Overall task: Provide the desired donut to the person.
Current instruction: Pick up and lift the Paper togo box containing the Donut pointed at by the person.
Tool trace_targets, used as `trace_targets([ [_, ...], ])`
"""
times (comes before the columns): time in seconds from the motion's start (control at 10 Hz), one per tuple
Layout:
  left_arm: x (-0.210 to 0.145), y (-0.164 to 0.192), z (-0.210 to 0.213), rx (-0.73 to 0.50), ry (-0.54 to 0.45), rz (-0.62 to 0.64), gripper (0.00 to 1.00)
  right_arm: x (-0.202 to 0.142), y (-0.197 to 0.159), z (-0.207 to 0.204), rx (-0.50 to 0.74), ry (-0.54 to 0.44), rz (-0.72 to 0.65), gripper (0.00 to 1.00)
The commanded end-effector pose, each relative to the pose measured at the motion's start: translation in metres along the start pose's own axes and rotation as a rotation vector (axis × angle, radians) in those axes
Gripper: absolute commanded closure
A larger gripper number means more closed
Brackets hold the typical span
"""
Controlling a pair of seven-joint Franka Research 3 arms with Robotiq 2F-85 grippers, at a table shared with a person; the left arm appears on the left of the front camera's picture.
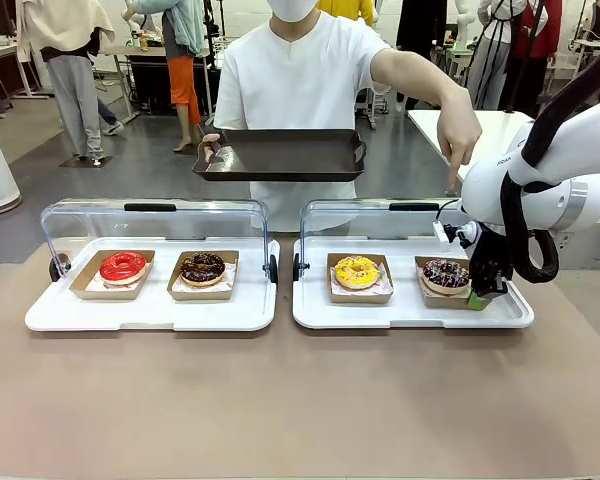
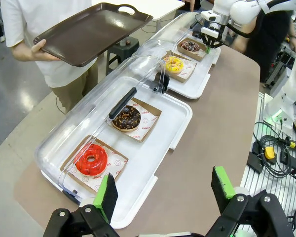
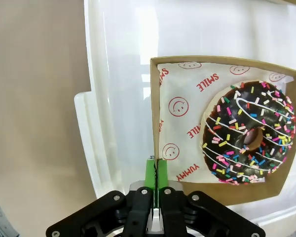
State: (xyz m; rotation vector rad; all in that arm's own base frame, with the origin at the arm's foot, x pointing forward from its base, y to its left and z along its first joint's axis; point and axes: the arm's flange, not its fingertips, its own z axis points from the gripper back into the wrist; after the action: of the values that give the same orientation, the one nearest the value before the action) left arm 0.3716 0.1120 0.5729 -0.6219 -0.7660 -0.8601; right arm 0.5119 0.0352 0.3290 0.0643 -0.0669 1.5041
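Person (image 1: 295,80) in white shirt stands at far side of table (image 1: 300,400). One hand (image 1: 210,148) holds a dark serving tray (image 1: 280,155) level at waist. The other hand (image 1: 460,135) reaches out, finger pointing down toward the right end of the right white tray (image 1: 410,315). The exact target is hard to fix from the front view, probably the sprinkle donut (image 1: 446,273).

Sprinkle donut has chocolate icing and coloured sprinkles. It sits in a brown cardboard holder (image 3: 153,108) on printed paper, at the rightmost spot of the right white tray. Yellow donut (image 1: 357,270) sits in its own holder just beside it, to the left.

Right gripper (image 1: 477,297) is low at the near corner of that cardboard holder. In the right wrist view, its jaws are pressed together on the holder's thin side wall, green pads (image 3: 149,173) pinching the edge. It does not touch the donut itself.

Left white tray (image 1: 150,310) carries the red donut (image 1: 123,266) and the chocolate donut (image 1: 202,267), each in a holder. Clear lids (image 1: 155,225) on both trays stand tipped open toward the person.

Left gripper (image 2: 164,185) hangs above the table's near edge by the left white tray, jaws wide apart, nothing between them.
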Motion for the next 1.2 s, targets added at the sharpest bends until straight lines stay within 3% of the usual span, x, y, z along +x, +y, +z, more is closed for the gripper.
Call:
trace_targets([
  [0.0, 0.002, 0.001, 0.0, 0.002, -0.003, -0.001, 0.0, 0.004, 0.0, -0.003, -0.014, -0.005, -0.001, 1.0],
  [0.6, 0.002, 0.001, 0.0, 0.002, -0.003, -0.001, 0.0, 0.04, 0.088, 0.066, 0.029, 0.121, 0.026, 1.0],
  [1.1, 0.002, 0.001, 0.0, 0.002, -0.003, -0.001, 0.0, 0.043, 0.157, 0.146, -0.145, 0.14, 0.074, 1.0],
])
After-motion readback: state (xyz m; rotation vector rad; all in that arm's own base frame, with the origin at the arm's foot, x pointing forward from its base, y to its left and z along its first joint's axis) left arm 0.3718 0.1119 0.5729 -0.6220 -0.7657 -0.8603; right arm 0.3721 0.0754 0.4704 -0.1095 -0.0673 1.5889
